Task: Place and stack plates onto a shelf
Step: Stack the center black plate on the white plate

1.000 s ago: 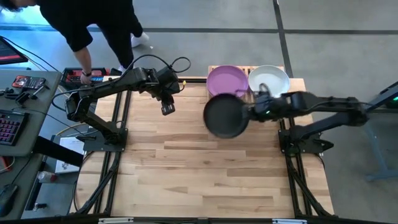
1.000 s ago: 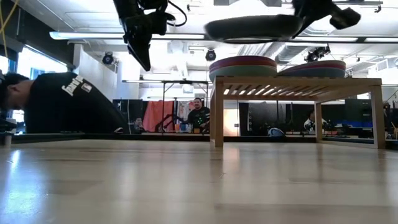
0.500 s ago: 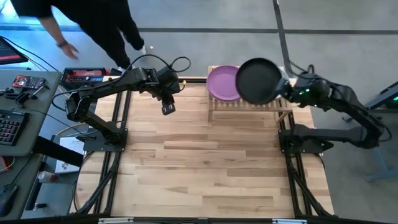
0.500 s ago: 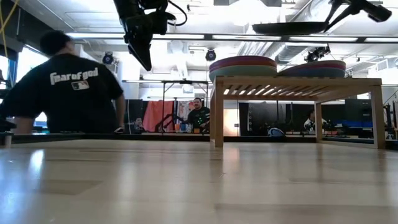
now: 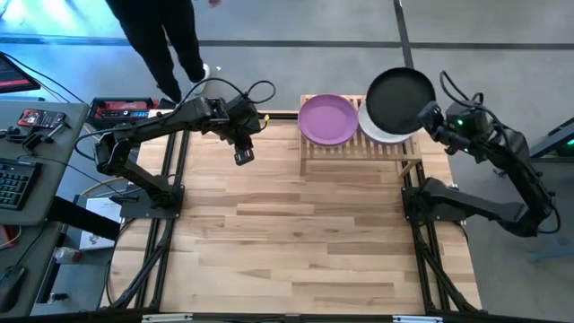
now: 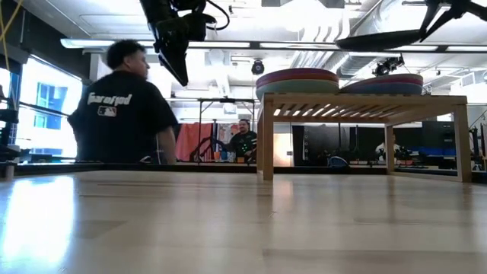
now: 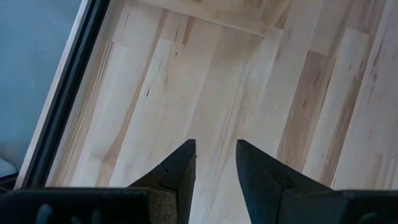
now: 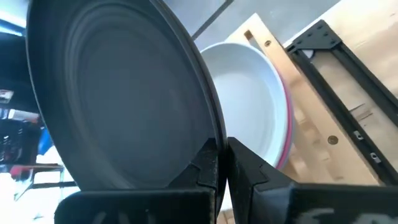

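Left gripper (image 5: 243, 157) hangs idle above the desk (image 5: 296, 233), fingers slightly parted and grasping nothing. On the shelf (image 5: 359, 148), the purple plate (image 5: 327, 118) tops the left stack. Right gripper (image 5: 429, 115) pinches the black plate (image 5: 400, 97) by its rim, above the off-white plate (image 5: 381, 132); the step in hand is stacking, and the next move calls for centring, lowering and releasing.

Black plate (image 5: 400, 99) over off-white plate (image 5: 380, 132) w/ pink rim below; purple plate (image 5: 327, 119); light bamboo shelf (image 5: 359, 149); pale streaky wood table (image 5: 296, 233).
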Robot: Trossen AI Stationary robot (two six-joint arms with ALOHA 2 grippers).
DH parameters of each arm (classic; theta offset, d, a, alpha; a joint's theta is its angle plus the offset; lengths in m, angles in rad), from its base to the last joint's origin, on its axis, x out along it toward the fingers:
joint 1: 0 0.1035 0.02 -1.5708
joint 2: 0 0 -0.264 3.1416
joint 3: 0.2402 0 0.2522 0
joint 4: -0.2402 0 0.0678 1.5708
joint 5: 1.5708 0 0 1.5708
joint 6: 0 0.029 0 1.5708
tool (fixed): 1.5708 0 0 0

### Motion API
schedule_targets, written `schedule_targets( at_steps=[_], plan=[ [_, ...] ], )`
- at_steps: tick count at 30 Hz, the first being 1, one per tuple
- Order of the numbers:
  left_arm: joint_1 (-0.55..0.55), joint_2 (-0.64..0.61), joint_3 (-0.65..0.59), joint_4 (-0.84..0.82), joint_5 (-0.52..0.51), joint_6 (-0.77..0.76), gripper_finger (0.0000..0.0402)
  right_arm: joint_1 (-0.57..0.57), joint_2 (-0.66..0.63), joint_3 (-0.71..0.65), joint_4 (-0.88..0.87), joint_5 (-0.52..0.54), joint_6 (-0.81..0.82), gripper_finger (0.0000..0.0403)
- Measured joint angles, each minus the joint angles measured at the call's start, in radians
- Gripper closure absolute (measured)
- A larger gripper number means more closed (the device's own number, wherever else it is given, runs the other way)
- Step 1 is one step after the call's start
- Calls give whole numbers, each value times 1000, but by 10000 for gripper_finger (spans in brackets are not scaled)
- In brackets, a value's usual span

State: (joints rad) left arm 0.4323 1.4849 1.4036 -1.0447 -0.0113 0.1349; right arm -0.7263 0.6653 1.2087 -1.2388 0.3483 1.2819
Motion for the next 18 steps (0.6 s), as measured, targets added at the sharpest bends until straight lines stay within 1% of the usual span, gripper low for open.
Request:
schedule_targets(
  at_steps=[10,18],
  plan=[
    [0,0,0,-2,0,0,300,-70,118,0,-41,-63,19,403],
    [0,0,0,-4,0,0,300,-106,181,0,-90,-93,19,403]
  ],
)
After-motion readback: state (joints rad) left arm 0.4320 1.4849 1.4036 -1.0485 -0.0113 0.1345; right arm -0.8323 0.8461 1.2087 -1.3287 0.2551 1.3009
